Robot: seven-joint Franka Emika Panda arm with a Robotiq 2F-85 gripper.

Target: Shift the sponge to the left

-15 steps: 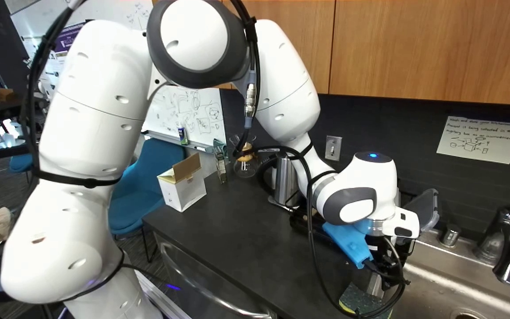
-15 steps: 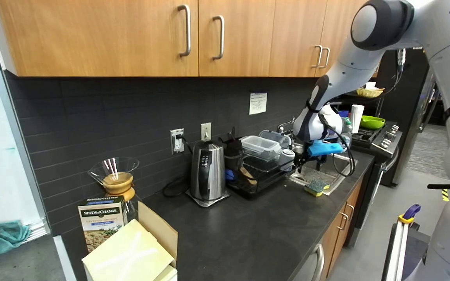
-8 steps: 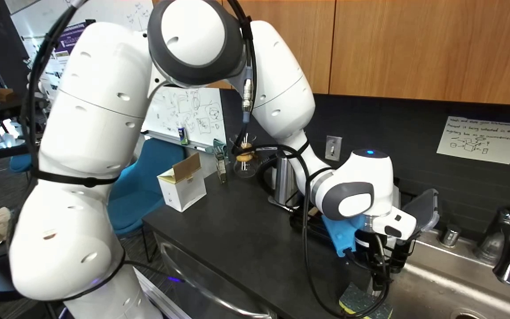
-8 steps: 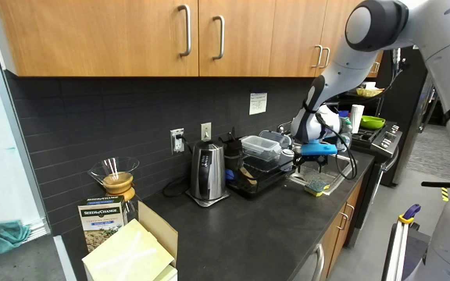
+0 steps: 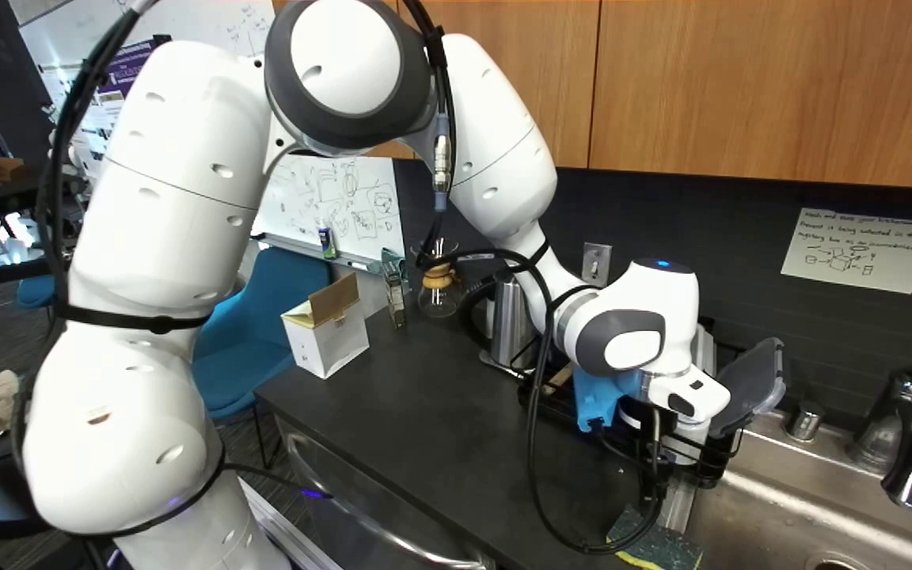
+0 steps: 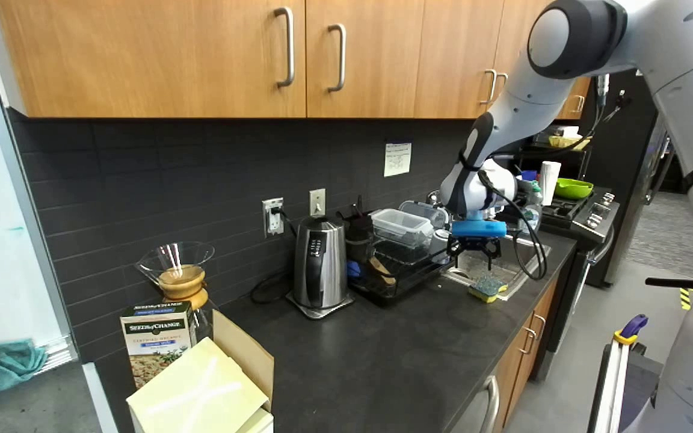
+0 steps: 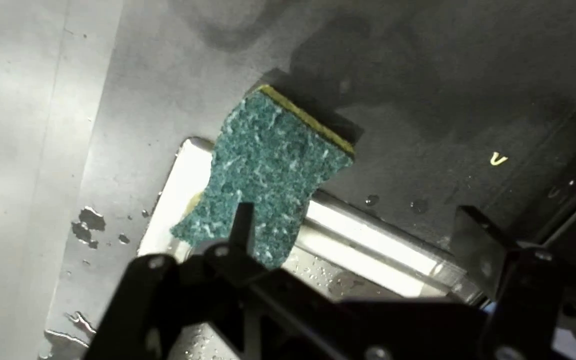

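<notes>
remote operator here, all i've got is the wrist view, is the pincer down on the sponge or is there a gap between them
Observer: There's a gap: in an exterior view, the pincer hangs above the sponge without touching it.
Operator: ok and does anything stand farther along the counter where i can't see
Observer: Yes, a silver kettle stands there, with the black dish rack between it and the sink.

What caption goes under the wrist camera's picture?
An open gripper hovers near a green and yellow sponge lying partly over the sink's edge.
</notes>
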